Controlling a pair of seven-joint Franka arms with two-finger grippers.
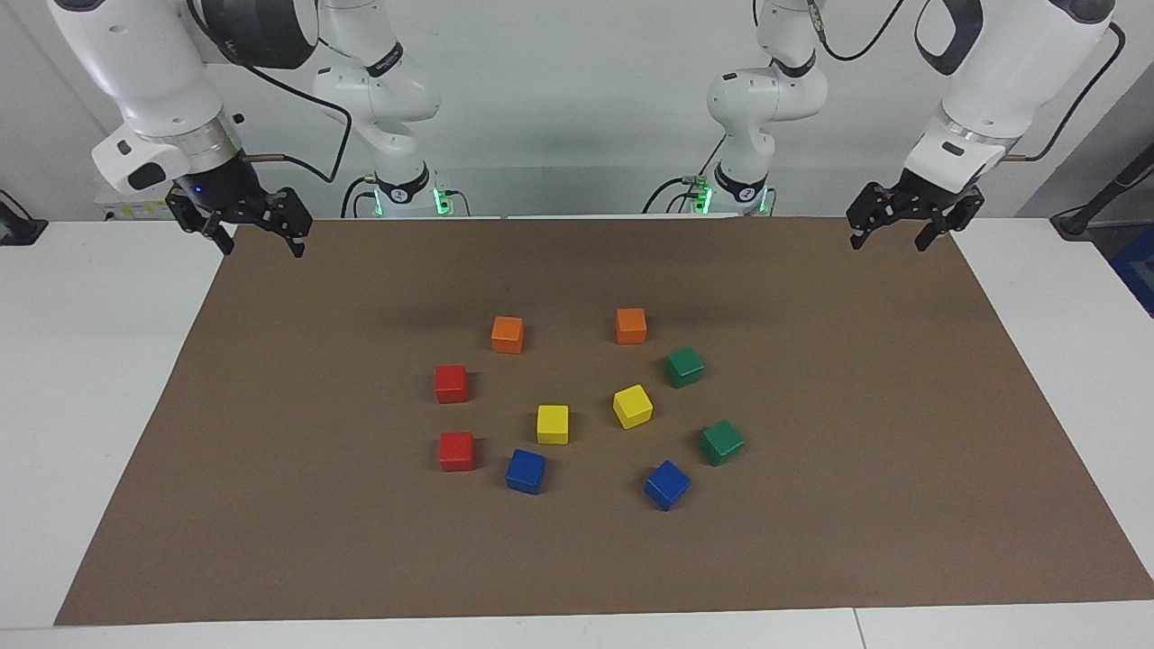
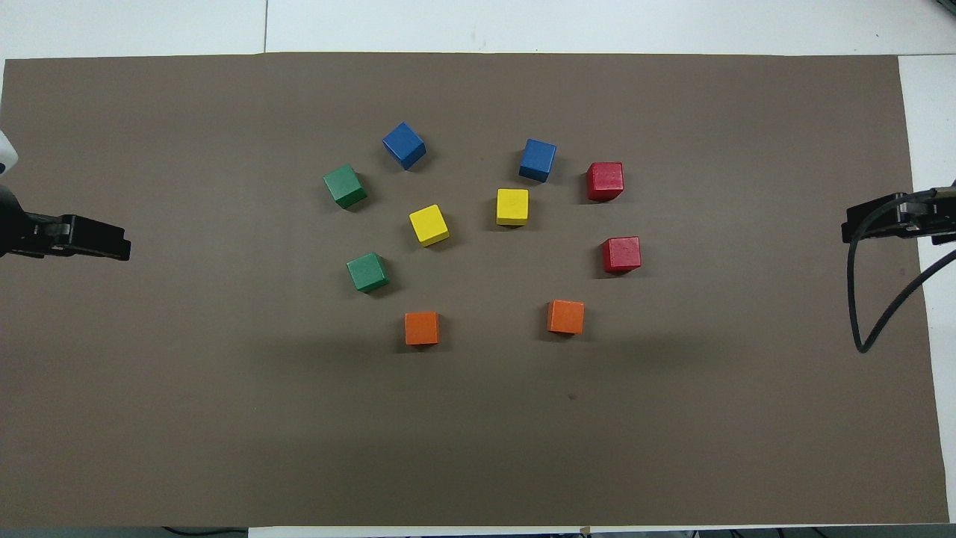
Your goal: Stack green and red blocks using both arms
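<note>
Two green blocks lie on the brown mat toward the left arm's end, one nearer the robots (image 1: 684, 367) (image 2: 367, 271) and one farther (image 1: 721, 442) (image 2: 344, 185). Two red blocks lie toward the right arm's end, one nearer (image 1: 451, 383) (image 2: 621, 254) and one farther (image 1: 456, 451) (image 2: 604, 181). All lie apart and single. My left gripper (image 1: 891, 242) (image 2: 112, 246) hangs open and empty over the mat's edge at its own end. My right gripper (image 1: 257, 242) (image 2: 851, 224) hangs open and empty over the mat's edge at its end. Both arms wait.
Two orange cubes (image 1: 508, 333) (image 1: 631, 325) lie nearest the robots. Two yellow cubes (image 1: 553, 424) (image 1: 632, 406) lie between the green and red blocks. Two blue cubes (image 1: 526, 470) (image 1: 667, 484) lie farthest. The brown mat (image 1: 856, 379) covers the white table.
</note>
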